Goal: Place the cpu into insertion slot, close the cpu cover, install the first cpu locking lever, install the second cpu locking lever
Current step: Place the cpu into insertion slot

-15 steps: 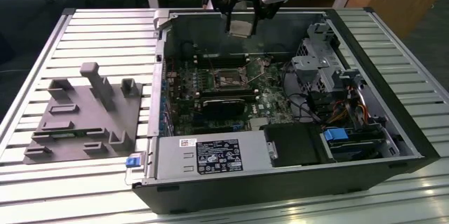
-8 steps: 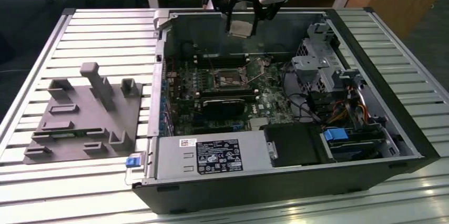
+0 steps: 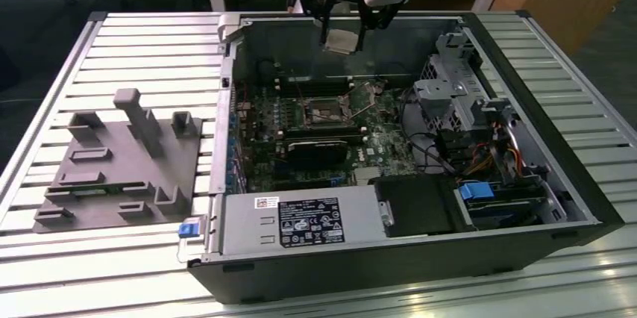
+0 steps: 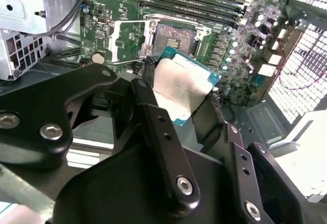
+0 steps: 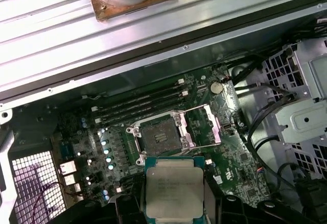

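My gripper (image 3: 347, 30) hangs above the open computer case (image 3: 557, 184), shut on the cpu (image 3: 341, 42). The cpu is a flat square chip with a silvery-grey top and a green edge (image 5: 173, 185) (image 4: 180, 89), and a black finger (image 4: 148, 104) presses each of two opposite sides. Below it on the motherboard lies the insertion slot (image 5: 161, 134) (image 4: 178, 39) (image 3: 324, 113), bare and uncovered. The cpu cover (image 5: 202, 127) (image 4: 127, 43), a thin silvery frame, is swung open beside the slot. The cpu is well above the board, apart from the slot.
Memory slots (image 5: 143, 104) run beside the socket. A black module (image 3: 316, 151), a drive cage (image 3: 448, 98), cables (image 5: 265, 117) and the power supply (image 3: 298, 221) crowd the case. A grey fixture block (image 3: 119, 161) sits on the slatted table at the exterior view's left.
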{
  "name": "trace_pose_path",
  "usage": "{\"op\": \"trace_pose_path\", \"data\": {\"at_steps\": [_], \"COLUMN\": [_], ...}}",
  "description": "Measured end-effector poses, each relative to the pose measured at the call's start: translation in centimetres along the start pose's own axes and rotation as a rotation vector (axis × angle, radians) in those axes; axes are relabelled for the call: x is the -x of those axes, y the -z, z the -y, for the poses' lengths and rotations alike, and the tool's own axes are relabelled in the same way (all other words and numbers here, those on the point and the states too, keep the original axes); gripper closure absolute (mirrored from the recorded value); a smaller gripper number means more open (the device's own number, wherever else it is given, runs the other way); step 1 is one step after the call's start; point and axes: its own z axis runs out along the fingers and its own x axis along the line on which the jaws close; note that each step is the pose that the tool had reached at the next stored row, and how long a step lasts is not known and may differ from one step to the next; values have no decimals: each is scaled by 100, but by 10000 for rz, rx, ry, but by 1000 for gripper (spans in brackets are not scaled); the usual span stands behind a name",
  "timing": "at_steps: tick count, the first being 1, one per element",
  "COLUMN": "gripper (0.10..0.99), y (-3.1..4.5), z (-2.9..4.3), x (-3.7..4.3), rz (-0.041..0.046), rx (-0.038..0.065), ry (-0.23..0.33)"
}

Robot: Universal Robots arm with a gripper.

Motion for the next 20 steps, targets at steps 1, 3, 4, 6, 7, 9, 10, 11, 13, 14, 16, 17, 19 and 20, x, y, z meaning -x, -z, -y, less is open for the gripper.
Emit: {"op": "trace_pose_path", "data": {"at_steps": [1, 3, 4, 6, 7, 9, 10, 11, 13, 14, 16, 17, 19, 20], "gripper": [545, 545, 545, 545, 545, 545, 545, 545, 545, 545, 545, 545, 545, 545], "y": [0, 0, 0, 0, 0, -1, 0, 0, -1, -1, -1, 0, -1, -1], "z": [0, 0, 0, 0, 0, 0, 0, 0, 0, 0, 0, 0, 0, 0], "x": [0, 0, 0, 0, 0, 0, 0, 0, 0, 0, 0, 0, 0, 0], "rz": [1, 3, 4, 7, 8, 12, 13, 14, 17, 18, 19, 20, 21, 22], "rx": [0, 1, 1, 2, 2, 3, 3, 3, 4, 4, 4, 4, 5, 5], "ry": [-12, -32, -48, -79, -94, -129, -142, -156, -190, -199, -212, -220, -237, -246]}}
